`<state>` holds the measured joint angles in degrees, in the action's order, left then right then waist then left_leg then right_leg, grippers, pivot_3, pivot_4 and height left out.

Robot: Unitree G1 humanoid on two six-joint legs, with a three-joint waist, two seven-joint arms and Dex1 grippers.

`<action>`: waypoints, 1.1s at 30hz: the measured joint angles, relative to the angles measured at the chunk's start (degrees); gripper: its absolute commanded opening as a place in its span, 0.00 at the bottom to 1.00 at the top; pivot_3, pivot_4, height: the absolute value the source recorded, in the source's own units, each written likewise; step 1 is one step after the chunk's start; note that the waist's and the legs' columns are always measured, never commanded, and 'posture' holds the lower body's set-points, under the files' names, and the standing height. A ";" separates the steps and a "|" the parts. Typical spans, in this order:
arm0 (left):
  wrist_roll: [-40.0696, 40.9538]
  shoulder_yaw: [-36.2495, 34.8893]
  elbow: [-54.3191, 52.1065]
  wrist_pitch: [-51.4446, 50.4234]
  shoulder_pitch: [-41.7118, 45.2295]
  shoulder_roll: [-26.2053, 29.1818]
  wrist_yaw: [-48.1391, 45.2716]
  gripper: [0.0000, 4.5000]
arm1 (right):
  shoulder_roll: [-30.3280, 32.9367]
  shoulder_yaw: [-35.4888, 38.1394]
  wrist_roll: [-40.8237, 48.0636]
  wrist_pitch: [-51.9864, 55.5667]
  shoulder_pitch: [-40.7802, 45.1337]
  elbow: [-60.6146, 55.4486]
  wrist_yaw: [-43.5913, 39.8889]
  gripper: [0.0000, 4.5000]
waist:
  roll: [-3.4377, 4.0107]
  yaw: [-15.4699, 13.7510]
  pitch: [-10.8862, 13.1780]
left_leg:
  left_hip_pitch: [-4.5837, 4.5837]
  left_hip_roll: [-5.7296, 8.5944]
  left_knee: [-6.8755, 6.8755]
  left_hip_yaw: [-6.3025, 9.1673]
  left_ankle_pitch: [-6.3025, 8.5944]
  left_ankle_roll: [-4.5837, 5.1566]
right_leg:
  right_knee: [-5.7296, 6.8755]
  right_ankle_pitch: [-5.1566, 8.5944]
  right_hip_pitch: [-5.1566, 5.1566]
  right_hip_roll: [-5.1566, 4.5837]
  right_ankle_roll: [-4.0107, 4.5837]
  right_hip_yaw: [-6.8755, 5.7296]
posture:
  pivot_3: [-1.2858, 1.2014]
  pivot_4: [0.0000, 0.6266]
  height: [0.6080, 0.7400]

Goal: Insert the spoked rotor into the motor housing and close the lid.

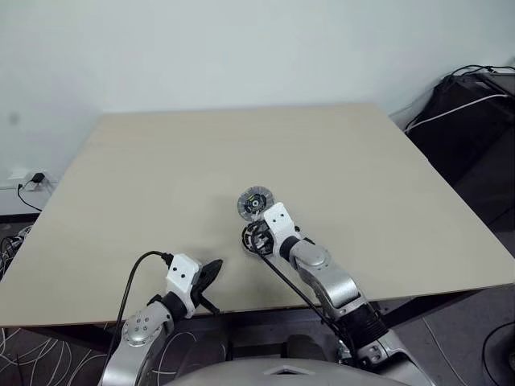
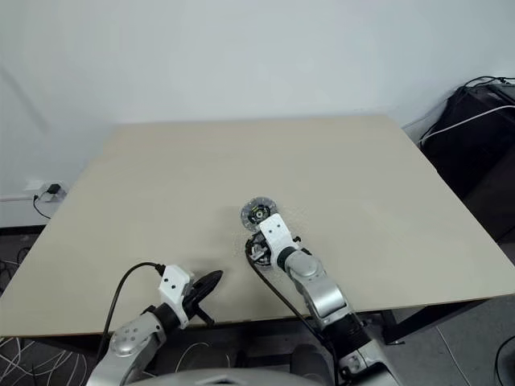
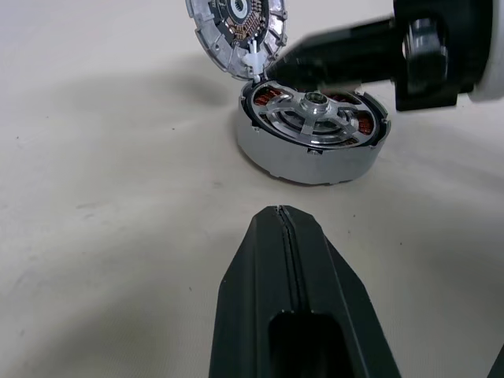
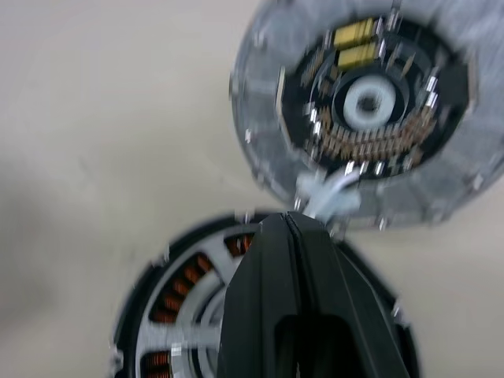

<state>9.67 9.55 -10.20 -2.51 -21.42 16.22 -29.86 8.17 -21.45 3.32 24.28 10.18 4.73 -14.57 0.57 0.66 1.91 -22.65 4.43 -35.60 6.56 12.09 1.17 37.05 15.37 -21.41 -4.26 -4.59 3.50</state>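
Note:
The motor housing, a round silver can with copper windings, rests on the table's near middle. The spoked rotor sits inside it, its silver spokes lying over the windings. The lid is right behind the housing, its dark inner face with electronics showing, and a white wire joins it to the housing. My right gripper is shut, with its tips over the housing's far rim beside the wire and nothing visibly held. My left gripper is shut and empty, a short way in front of the housing, near the table's front edge.
The pale wooden table spreads wide to the left, right and back of the parts. A dark bag with cables stands off the table at the far right. A wall socket shows low on the left.

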 measured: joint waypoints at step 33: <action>-0.06 2.21 0.41 0.11 2.05 -1.56 0.54 0.00 | 28.69 -13.26 -12.11 -3.86 11.68 -13.30 -40.47 0.46 | -0.41 -0.75 0.04 | -0.02 0.03 -0.25 0.12 0.02 0.02 | -0.07 0.12 0.21 -0.11 -0.26 -0.19 | 0.52 0.00 1.00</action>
<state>9.61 11.75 -9.79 -2.40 -19.38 14.66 -29.31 36.86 -34.71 -8.80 20.43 21.85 -8.57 -55.04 0.16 -0.09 1.96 -22.67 4.46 -35.84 6.68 12.11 1.19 36.98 15.49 -21.20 -4.37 -4.85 3.30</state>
